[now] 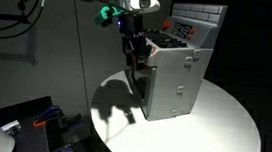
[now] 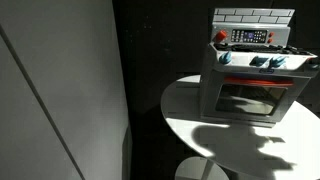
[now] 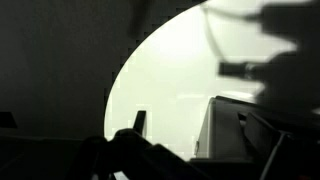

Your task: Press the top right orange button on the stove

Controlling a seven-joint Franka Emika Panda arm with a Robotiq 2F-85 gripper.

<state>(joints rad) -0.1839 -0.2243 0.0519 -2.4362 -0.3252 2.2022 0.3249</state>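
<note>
Exterior view, boxy grey stove [image 1: 180,85], tile-pattern back, round white table [image 1: 227,120], dark hand [image 1: 134,52] beside stove, grip unclear.

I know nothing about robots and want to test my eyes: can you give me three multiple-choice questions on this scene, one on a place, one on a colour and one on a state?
1. The stove stands on: A the floor; B a round white table; C a shelf.
2. The stove's back panel is: A green; B yellow; C grey.
3. The stove's front door is: A shut; B wide open; C missing.

Answers: B, the white round top shows under it in both exterior views; C, its tile pattern looks grey; A, the door lies flush with the front.
</note>
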